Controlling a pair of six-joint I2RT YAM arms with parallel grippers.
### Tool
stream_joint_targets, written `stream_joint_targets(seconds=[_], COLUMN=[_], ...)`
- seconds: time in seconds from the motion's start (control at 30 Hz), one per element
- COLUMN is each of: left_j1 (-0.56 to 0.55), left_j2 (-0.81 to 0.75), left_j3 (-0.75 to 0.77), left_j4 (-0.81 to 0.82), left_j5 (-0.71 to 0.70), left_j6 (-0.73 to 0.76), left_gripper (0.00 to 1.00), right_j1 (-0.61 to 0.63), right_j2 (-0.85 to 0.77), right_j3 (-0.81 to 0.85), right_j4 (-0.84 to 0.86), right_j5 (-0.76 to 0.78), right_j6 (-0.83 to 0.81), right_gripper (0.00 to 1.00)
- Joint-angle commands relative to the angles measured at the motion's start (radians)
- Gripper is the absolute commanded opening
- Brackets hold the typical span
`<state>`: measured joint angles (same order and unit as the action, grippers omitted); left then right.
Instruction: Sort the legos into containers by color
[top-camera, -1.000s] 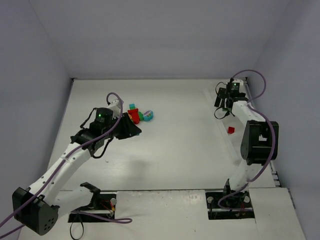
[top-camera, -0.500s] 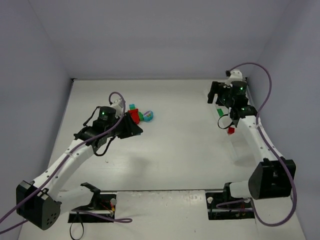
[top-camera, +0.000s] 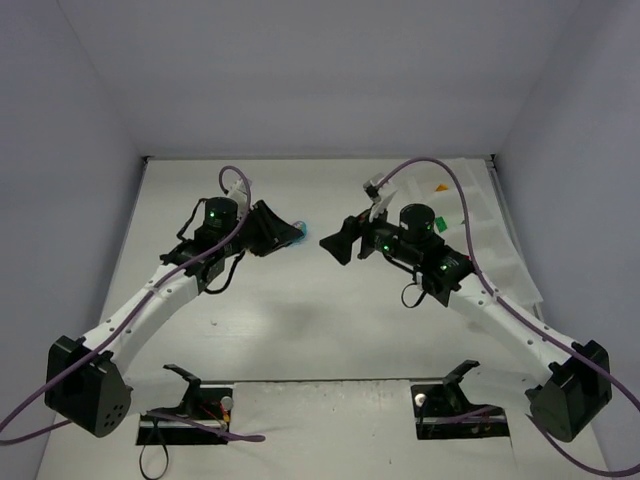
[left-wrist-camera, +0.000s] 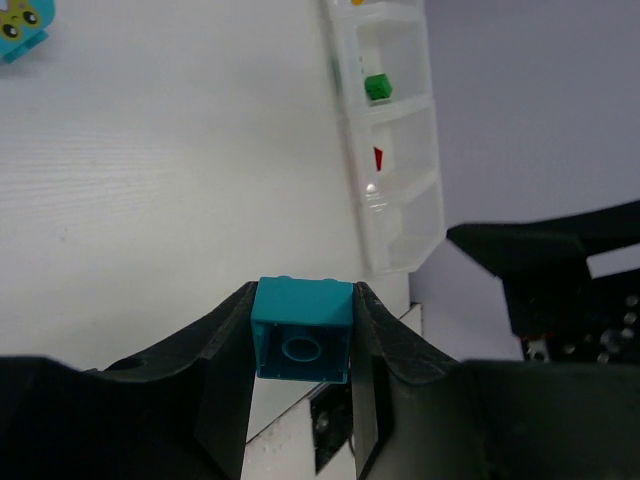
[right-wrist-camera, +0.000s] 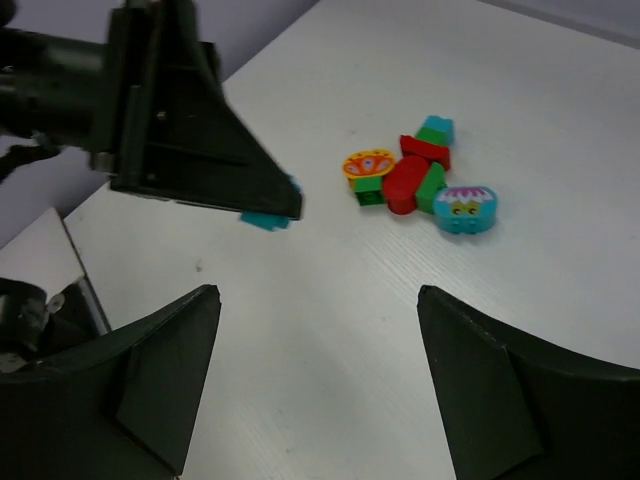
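The white table (top-camera: 330, 330) carries the tray (top-camera: 505, 255) along its right edge. Over the middle of the table the two tools face each other, close but apart.

The left tool (left-wrist-camera: 302, 300) is pinching a teal brick (left-wrist-camera: 302, 335) between its fingers, held clear of the table with its hollow underside towards the wrist camera. The right tool (right-wrist-camera: 318, 295) is spread wide with nothing between its fingers, above bare table and near the pile (right-wrist-camera: 415, 180).

The pile lies left of centre, just behind the left tool: red, green and teal pieces touching one another, one with an orange top, and a teal piece with a face.

In the tray, a green brick (left-wrist-camera: 376, 87) and a red brick (left-wrist-camera: 379, 158) sit in neighbouring compartments.
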<state>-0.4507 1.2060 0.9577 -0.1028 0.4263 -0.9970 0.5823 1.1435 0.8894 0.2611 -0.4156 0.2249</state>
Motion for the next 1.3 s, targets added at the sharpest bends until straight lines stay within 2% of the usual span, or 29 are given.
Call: stream_joint_targets(seconds=[0.0, 0.1, 0.27, 0.6, 1.17, 1.27], left_j1=[-0.003, -0.005, -0.005, -0.006, -0.034, -0.037], left_j2=[0.001, -0.003, -0.006, -0.013, -0.036, -0.037], left_j3=[0.052, 0.039, 0.053, 0.067, 0.044, 0.039], left_j4=[0.199, 0.241, 0.268, 0.282, 0.321, 0.318], left_j5=[0.025, 0.011, -0.017, -0.031, -0.072, -0.070], left_j6=[-0.165, -0.218, -0.273, -0.305, -0.336, -0.341], left_gripper=[0.00, 0.00, 0.00, 0.00, 0.00, 0.00], right_j1=[0.077, 0.129, 0.169, 0.191, 0.215, 0.215], right_j2=[0.013, 0.041, 0.088, 0.156, 0.229, 0.226], right_j3=[0.019, 0.029, 0.060, 0.106, 0.131, 0.117], right_j4=[0.191, 0.228, 0.245, 0.334, 0.415, 0.435], right_j5=[0.027, 0.066, 0.115, 0.182, 0.208, 0.233], right_j6=[0.025, 0.013, -0.007, -0.006, 0.036, 0.037], right_gripper=[0.76, 0.68, 0.59, 0.55, 0.43, 0.33])
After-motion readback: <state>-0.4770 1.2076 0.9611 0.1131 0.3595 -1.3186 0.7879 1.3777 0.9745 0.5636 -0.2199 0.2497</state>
